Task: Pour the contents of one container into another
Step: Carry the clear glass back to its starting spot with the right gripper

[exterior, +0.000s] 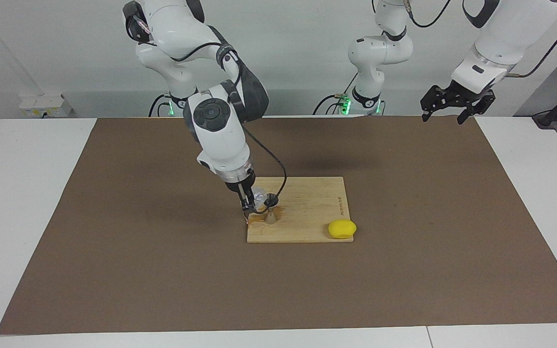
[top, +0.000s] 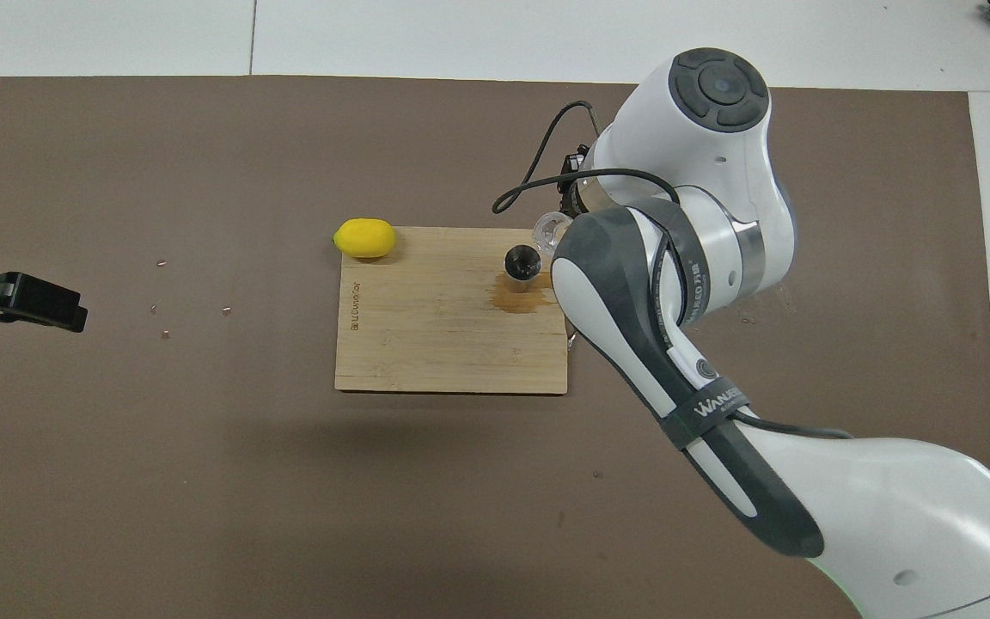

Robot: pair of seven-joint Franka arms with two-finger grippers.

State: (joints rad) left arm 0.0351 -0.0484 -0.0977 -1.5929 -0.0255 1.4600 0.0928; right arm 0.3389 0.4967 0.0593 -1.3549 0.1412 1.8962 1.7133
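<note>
The clear glass tumbler (exterior: pixel 259 197) is held tilted in my right gripper (exterior: pixel 249 207), which is shut on it, just over the wooden board. Its mouth leans toward the top cone of the small metal jigger (exterior: pixel 271 213), which stands upright on the board beside it. In the overhead view the tumbler (top: pixel 551 230) peeks out from under the right arm next to the jigger (top: pixel 522 260); the right gripper itself is hidden there. My left gripper (exterior: pixel 444 118) waits open and empty, raised over the left arm's end of the table.
The wooden cutting board (exterior: pixel 307 205) lies mid-table on a brown mat (exterior: pixel 114 241). A wet stain (top: pixel 519 297) marks the board by the jigger. A yellow lemon (exterior: pixel 341 228) sits at the board's corner toward the left arm's end.
</note>
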